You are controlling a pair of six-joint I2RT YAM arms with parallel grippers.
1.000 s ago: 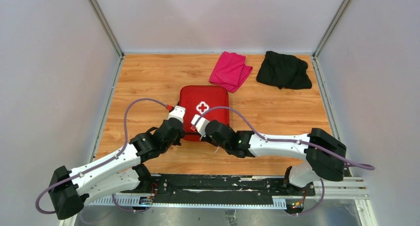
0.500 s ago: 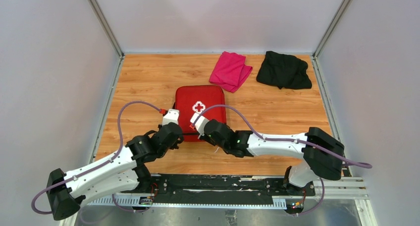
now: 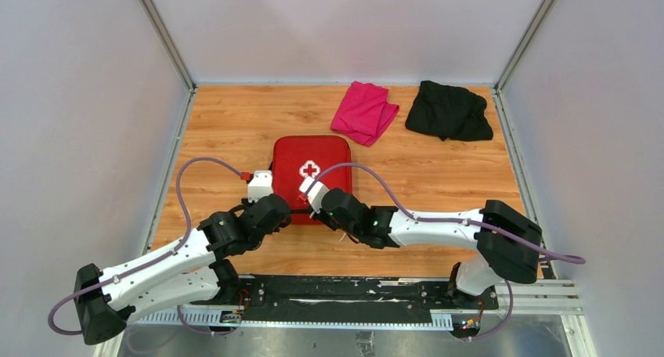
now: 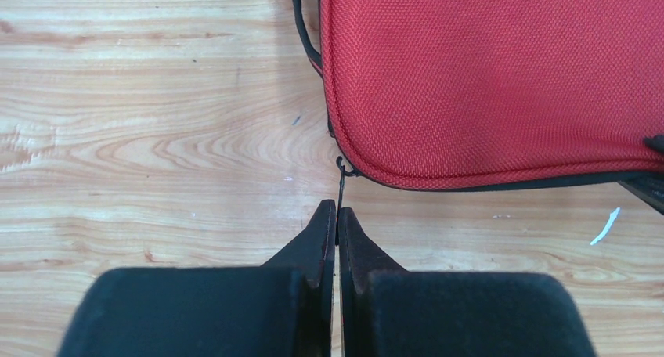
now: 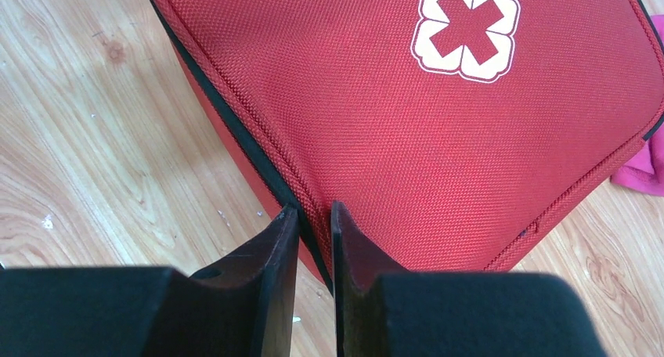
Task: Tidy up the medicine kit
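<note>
The left pincer [image 4: 337, 210] is closed tight, its fingertips pressed together on a thin black zip pull [image 4: 341, 189]. The pull runs straight from the tips to the near left corner of the medicine kit [image 3: 301, 149]. The right pincer [image 5: 311, 210] is open only a narrow slit. It sits on the near edge of the kit with the black zip seam passing between its fingers, one finger against the side wall and the other on the lid, so it grips the rim there.

The kit lies flat on the wooden counter [image 3: 235, 130], about midway across and just beyond the two wrists, with its lid down. Nothing of its inside shows in any view.

The overhead view alone shows both arms reaching in from the near edge and meeting at the near side of the kit. It also shows a folded pink cloth [image 3: 362, 112] right by the kit's far right corner and a crumpled black cloth [image 3: 449, 110] well apart from the kit at the far side, the black one to the right. The left wrist view alone shows the zip pull, a black handle strap [image 4: 301, 28] along the kit's left side and a small white fleck [image 4: 607, 226] on the wood. The right wrist view shows the white cross [image 5: 468, 30] on the lid close up.
</note>
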